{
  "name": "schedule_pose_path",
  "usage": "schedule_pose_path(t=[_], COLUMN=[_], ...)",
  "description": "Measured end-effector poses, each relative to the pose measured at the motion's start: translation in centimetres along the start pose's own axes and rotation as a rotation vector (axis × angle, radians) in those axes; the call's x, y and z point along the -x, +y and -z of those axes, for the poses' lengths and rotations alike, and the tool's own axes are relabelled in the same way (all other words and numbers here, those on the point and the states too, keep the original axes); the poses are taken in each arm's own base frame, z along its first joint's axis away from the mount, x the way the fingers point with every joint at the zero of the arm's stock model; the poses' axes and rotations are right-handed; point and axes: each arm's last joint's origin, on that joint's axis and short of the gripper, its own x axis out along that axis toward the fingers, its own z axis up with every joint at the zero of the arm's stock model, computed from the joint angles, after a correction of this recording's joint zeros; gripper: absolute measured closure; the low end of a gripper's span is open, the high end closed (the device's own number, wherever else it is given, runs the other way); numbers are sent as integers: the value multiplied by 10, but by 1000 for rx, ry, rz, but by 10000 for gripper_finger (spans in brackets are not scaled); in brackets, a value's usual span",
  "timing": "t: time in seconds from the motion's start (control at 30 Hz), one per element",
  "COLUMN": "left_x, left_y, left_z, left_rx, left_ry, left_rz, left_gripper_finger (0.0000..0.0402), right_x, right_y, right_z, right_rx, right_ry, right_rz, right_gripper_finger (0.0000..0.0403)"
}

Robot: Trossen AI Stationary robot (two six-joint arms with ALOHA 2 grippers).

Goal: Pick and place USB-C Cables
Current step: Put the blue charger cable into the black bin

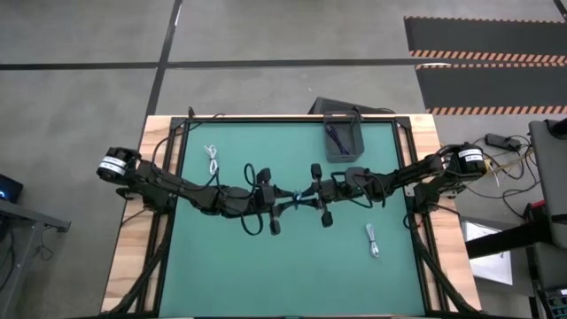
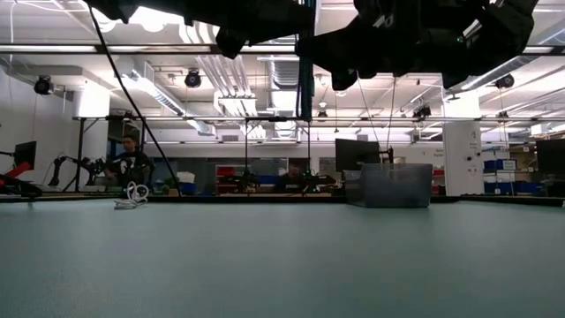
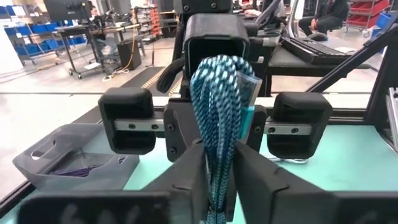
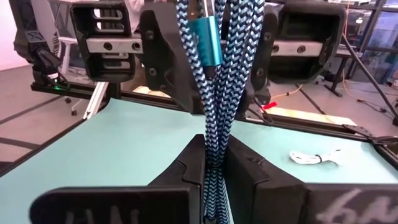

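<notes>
Teal-blue braided cable (image 3: 216, 118), bundled, held in the air over mid-table between the two grippers; only the right has its fingers clamped on it. Left gripper (image 1: 270, 198) is opening to let go of the bundle, right gripper (image 1: 321, 195) keeps hold, the two facing each other at table centre. In the right wrist view the cable (image 4: 214, 93) runs up from that arm's closed fingers to the opposite gripper.

White cable (image 1: 212, 159) lies on the green mat (image 1: 292, 266) toward the far left. Light grey cable (image 1: 373, 240) lies near right. Grey bin (image 1: 344, 138) at the far edge holds a dark cable (image 1: 334, 136).
</notes>
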Motion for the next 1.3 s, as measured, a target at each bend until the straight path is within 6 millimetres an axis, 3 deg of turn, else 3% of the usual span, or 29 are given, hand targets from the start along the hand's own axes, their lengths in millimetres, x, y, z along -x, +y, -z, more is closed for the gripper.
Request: schedule_pose_path(t=[0.23,0.43,0.9,1.3], left_x=[0,6,37,54], left_y=[0,2,18,28], left_z=[0,-3,-16,-16], left_rx=[-12,-74,-148,-217], left_ry=[3,37,200,278], left_rz=[4,8,7,-59], left_gripper_finger=[252,215,212,212], right_x=[0,3,13,17], right_y=[0,0,-4,-25], right_z=[0,-3,-12,-68], right_rx=[-19,-60,-226,-409], right_ry=[2,19,227,618], right_rz=[1,0,161,448], right_gripper_finger=[375,375,375,375])
